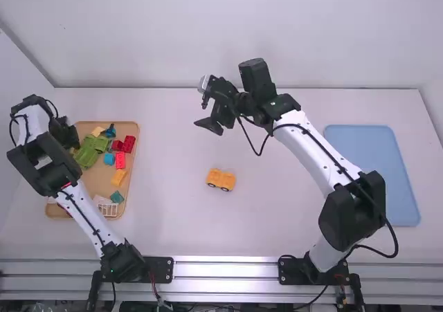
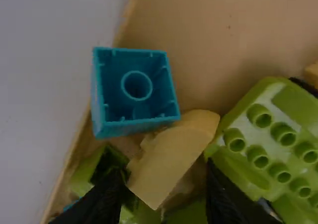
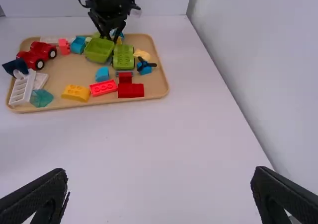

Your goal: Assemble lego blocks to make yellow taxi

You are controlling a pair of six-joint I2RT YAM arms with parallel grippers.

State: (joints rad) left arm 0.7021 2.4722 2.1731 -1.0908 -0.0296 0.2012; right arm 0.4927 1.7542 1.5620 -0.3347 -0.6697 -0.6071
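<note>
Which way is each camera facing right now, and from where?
High view: fixed above and behind the arms, looking forward and down at the table; both the left arm and right arm show.
Left wrist view: on the left wrist, facing down into the block tray; its own fingers show at the bottom edge.
Right wrist view: on the right wrist, facing across the table toward the tray; its own spread fingers show, left arm beyond.
High and right wrist views share the whole tray layout's red blocks.
</note>
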